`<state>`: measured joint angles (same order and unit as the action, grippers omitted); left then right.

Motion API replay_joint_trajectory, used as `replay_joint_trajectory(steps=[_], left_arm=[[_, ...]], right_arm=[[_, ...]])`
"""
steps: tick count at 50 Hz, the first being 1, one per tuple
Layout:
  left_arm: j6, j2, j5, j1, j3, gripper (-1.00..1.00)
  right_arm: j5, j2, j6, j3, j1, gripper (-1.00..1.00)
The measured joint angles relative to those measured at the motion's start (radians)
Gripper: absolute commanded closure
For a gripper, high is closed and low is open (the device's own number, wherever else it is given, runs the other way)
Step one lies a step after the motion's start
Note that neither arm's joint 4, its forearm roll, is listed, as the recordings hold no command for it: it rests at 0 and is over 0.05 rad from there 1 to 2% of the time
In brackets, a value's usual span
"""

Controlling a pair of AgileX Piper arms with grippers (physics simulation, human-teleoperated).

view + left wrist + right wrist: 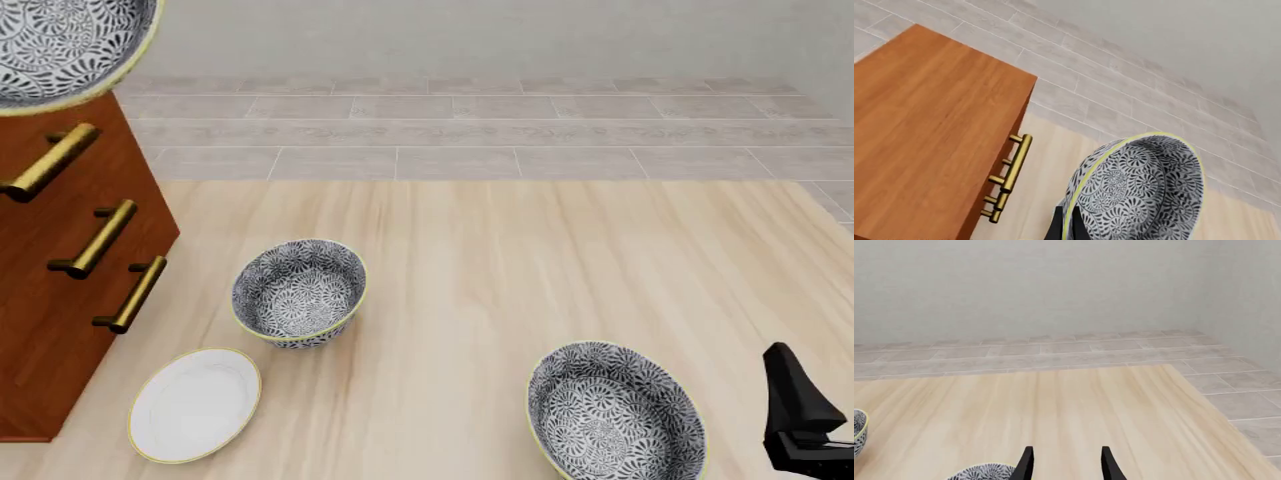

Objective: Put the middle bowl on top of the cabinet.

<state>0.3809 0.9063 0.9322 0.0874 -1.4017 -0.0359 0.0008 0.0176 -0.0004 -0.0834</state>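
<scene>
Holding: my left gripper (1066, 227) was clamped on the rim of the middle bowl (1141, 192); two dark fingers showed at the bowl's lower edge in the left wrist view, one on each side of the wall.
Bowl position: lifted well off the table (534, 260), seen at the top left corner of the front view, over the front edge of the cabinet (60, 290).
Bowl attitude: tipped, with its patterned inside facing my wrist camera; not level.
Key relation: the cabinet's flat top (927, 125) lay beside and below the held bowl, on the far side of the brass handles (1009, 175). By my judgement the bowl had to travel further over the top, away from the drawer face, before lowering.
Nearer arm: the left one, since the cabinet stood on the left side.
Right gripper (1065, 465): fingers apart, holding nothing, low at the right of the table near another bowl (614, 415).
Other items: a third bowl (299, 292) and a white plate (196, 403) rested on the table near the cabinet's base.
Risk: judged that releasing while tilted could let the bowl slide off the edge.
</scene>
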Motion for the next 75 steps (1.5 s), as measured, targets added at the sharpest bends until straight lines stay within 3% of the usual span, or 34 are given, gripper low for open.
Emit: replay_joint_trajectory(steps=[75], left_arm=[[0.326,0.172,-0.014,0.294,-0.077,1.00]], right_arm=[[0.019,0.029,-0.010,0.000,0.005,-1.00]])
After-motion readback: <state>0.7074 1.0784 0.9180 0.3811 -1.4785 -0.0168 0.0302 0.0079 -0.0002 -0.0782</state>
